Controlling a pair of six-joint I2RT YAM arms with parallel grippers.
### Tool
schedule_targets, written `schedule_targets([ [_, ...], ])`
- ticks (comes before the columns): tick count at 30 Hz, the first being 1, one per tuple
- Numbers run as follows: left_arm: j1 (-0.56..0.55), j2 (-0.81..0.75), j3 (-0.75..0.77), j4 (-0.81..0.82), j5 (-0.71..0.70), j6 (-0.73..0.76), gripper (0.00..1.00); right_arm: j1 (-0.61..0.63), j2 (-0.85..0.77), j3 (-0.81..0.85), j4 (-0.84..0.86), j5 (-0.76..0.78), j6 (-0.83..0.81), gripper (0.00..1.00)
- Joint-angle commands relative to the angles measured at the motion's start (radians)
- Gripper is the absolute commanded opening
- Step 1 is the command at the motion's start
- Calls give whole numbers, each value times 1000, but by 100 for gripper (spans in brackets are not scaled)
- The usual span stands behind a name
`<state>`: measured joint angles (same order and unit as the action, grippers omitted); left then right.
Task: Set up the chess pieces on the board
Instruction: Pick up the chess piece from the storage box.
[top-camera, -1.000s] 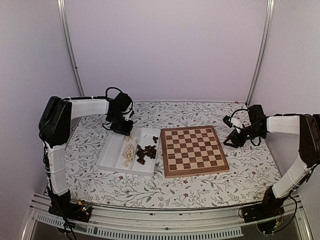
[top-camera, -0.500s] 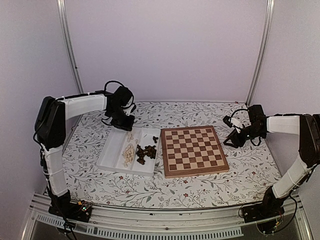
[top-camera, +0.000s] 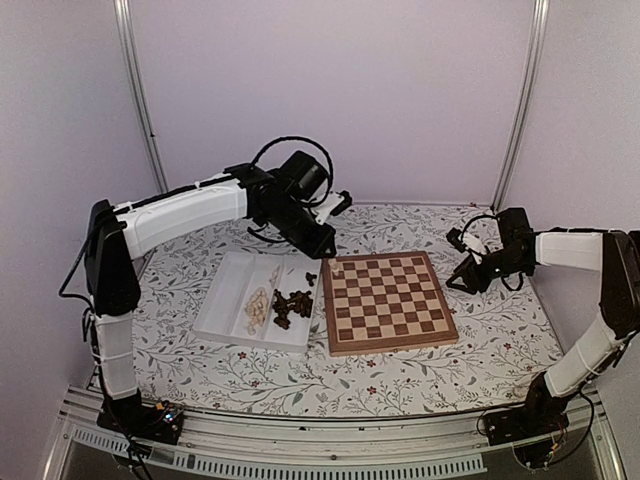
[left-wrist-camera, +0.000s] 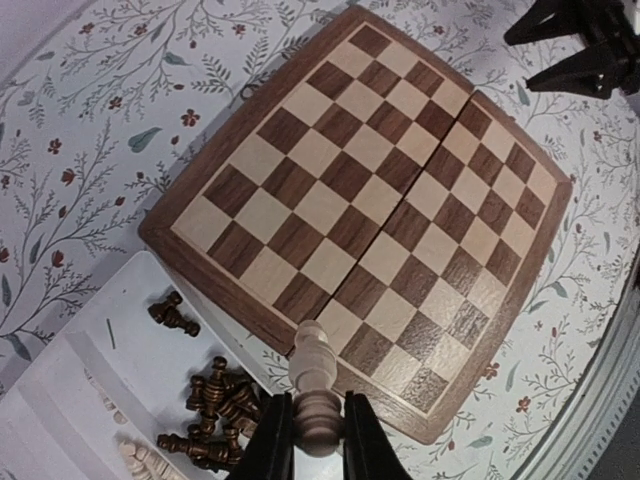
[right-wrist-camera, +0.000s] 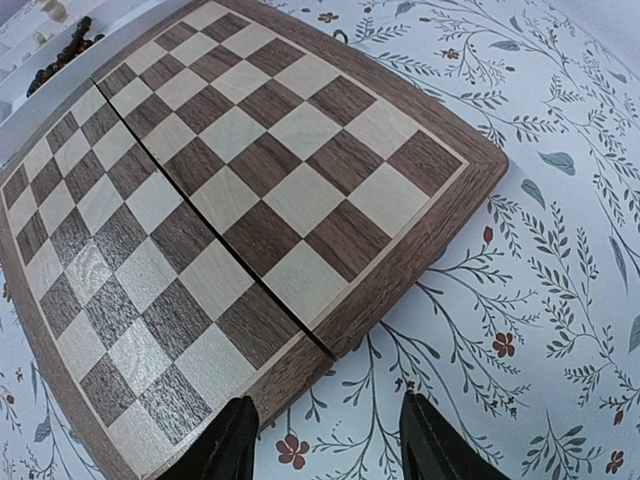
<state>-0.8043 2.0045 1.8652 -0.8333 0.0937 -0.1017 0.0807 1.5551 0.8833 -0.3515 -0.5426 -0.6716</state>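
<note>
The board (top-camera: 388, 300) lies bare on the flowered cloth, and no pieces stand on it. My left gripper (top-camera: 325, 245) hangs above the board's far left corner. In the left wrist view the left gripper (left-wrist-camera: 318, 420) is shut on a pale cream chess piece (left-wrist-camera: 315, 365), gripped by its base with its head pointing at the board (left-wrist-camera: 370, 190). My right gripper (top-camera: 462, 280) stands open by the board's right edge. In its own view the right gripper (right-wrist-camera: 325, 440) holds nothing, just off the board (right-wrist-camera: 230, 190). Dark pieces (top-camera: 292, 305) and cream pieces (top-camera: 258, 310) lie heaped left of the board.
A white three-compartment tray (top-camera: 225, 305) sits left of the board and holds the loose pieces. The left wrist view shows the tray (left-wrist-camera: 90, 380) with the dark pieces (left-wrist-camera: 215, 400) in it. Metal rails rise at the back corners.
My left arm has swung right from the tray's far end to the board's far left corner, carrying the cream piece. The right arm has stayed put.
</note>
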Motion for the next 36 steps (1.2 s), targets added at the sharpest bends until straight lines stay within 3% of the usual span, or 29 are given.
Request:
schedule_targets([
  [1,-44,59,72,-36,48,-14,10,24,-63,-3,-20,-84,-5,51],
  [5,-61,64,89,23,98,-81,10,67,-108,5,-19,-204,23,51],
  [8,-61,23,46,121,133,-134,9,72,-101,61,-24,-428,112,48],
  [13,-62,-106,-113,386,202,-212,7,79,21,197,5,-727,297,48],
  [16,-64,-192,-251,590,229,-262,6,86,110,231,123,-872,503,51],
  [19,-65,-262,-380,761,235,-306,5,110,168,244,229,-923,715,54],
  [24,-67,-278,-439,904,260,-346,4,167,195,209,488,-956,1042,56],
  [36,-67,-233,-423,948,314,-369,3,248,210,178,819,-991,1351,49],
])
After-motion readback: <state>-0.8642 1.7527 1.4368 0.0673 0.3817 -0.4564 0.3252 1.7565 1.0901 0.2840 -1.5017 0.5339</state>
